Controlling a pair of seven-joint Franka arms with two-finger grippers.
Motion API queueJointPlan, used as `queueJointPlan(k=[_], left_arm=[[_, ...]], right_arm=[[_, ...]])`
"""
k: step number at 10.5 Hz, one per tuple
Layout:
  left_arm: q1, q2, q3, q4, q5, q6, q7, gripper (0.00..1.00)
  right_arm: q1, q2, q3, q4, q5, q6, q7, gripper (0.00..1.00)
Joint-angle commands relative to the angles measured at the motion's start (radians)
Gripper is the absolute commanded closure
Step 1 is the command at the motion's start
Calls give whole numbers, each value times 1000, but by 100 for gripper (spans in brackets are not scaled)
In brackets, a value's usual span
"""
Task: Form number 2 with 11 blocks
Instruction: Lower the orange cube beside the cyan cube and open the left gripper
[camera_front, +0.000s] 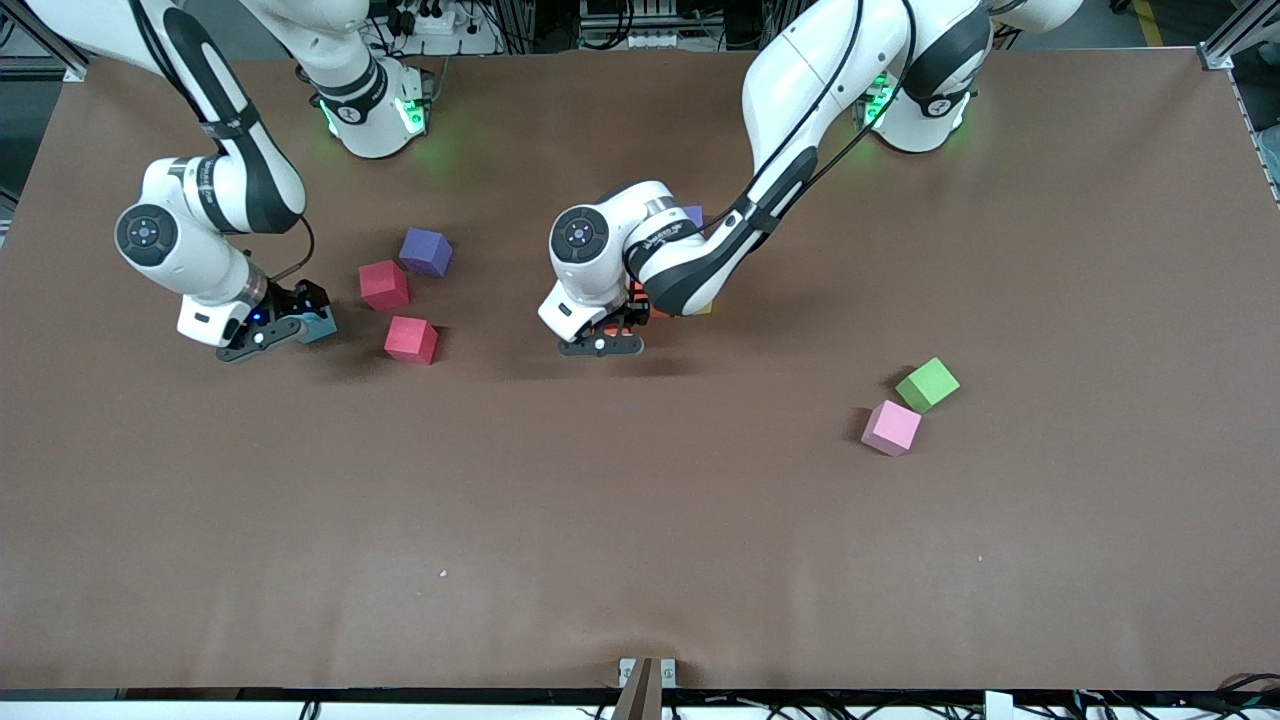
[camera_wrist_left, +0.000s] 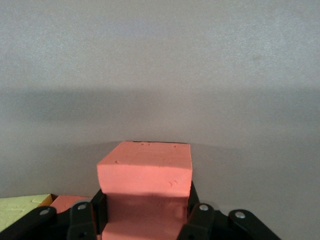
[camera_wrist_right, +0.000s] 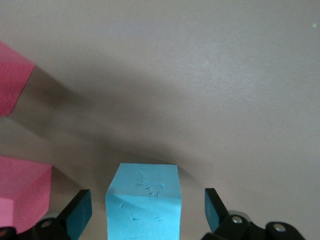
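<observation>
The brown table (camera_front: 640, 560) fills a lab room; cables lie along its upper edge. Near the middle, the left gripper (camera_wrist_left: 145, 220) is clenched on an orange block (camera_wrist_left: 145, 172) beside the unfinished number 2 (camera_front: 690, 215), mostly hidden under the arm. A careless release could push neighbouring cubes. The right gripper (camera_wrist_right: 145, 212) stands released around a blue block (camera_wrist_right: 144, 200), near the right arm's end; closing off-centre could twist it.
</observation>
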Motion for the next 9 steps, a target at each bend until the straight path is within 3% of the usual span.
queueJointPlan(k=[1, 8, 9], left_arm=[[-19, 3, 19, 7, 13, 0, 22, 48], [-26, 1, 19, 1, 67, -2, 24, 40], [-26, 1, 19, 1, 67, -2, 24, 28]], right_arm=[[-11, -14, 5, -43, 19, 40, -48, 0], [-66, -13, 2, -94, 19, 87, -156, 0], [-66, -7, 2, -96, 19, 95, -156, 0]])
